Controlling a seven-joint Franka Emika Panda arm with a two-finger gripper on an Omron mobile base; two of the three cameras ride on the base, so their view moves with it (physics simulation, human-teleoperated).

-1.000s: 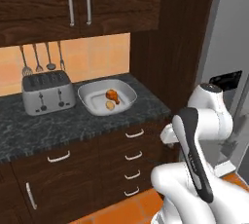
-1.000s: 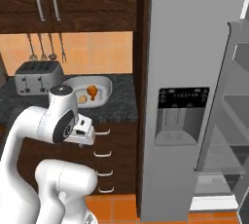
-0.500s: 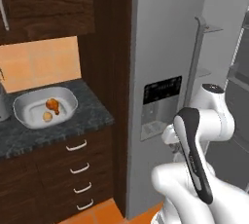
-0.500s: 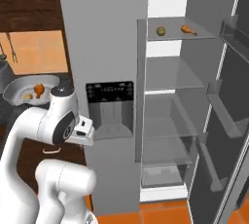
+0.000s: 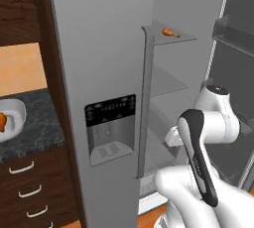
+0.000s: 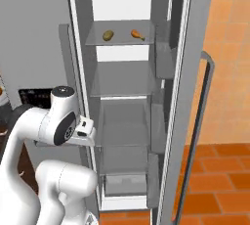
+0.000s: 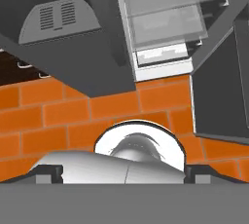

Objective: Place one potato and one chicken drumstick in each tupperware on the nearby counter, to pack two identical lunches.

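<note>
The refrigerator (image 6: 122, 97) stands open, its grey left door (image 5: 94, 73) carrying a dark dispenser panel (image 5: 110, 128) and its right door (image 6: 188, 97) swung outward with a long grey handle. Inside, glass shelves are stacked one above another, with a pale drawer at the bottom of the compartment (image 7: 163, 55). The orange brick floor (image 7: 73, 116) lies below the fridge. To the left of the fridge, the dark marbled counter (image 5: 34, 133) sits over brown drawers with curved silver handles (image 5: 22, 167). One tupperware (image 5: 12, 118) rests on the counter at the left edge of the left base view, holding an orange-brown piece at its visible edge. On the top fridge shelf (image 6: 119, 38), one potato (image 6: 108, 35) lies to the left and one chicken drumstick (image 6: 138, 34) lies to the right, near each other but apart. The state of the fingers cannot be told from these pictures.
</note>
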